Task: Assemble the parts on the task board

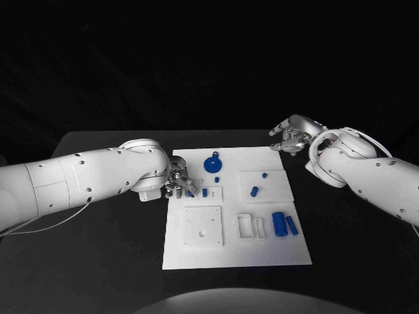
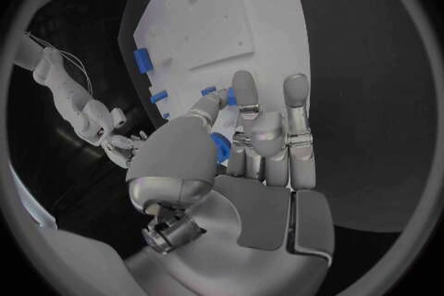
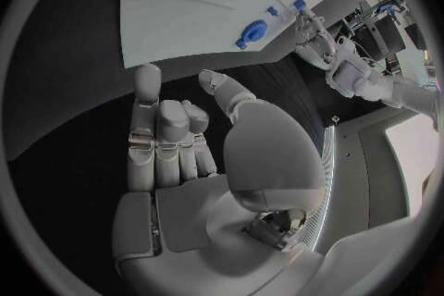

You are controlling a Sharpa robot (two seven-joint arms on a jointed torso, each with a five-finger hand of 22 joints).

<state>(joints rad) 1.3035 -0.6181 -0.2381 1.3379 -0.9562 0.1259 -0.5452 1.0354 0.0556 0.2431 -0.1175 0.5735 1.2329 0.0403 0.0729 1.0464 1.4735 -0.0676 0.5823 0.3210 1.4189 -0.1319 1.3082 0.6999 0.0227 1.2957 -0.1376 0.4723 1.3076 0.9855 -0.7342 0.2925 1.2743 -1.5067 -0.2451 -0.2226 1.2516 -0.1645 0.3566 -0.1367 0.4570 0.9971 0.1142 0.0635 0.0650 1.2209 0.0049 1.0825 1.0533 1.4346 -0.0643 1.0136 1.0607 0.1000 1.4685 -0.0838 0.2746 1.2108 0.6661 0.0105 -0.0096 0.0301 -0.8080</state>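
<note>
As the head view looked down, we noted the left hand [image 1: 179,181] at the task board's [image 1: 266,255] left edge. Left wrist view: fingers [image 2: 243,92] pinched a small blue part [image 2: 220,146]; seat it squarely, we judged. Right wrist view: right hand [image 3: 199,155] empty, fingers apart.

A black table [image 1: 96,261] fills the lower part of the head view, its far edge crossing the middle of the frame. Above it, the upper half is a dark backdrop [image 1: 209,59], possibly cloth. The tabletop reads as matte, with its left and right corners fading into shadow.
</note>
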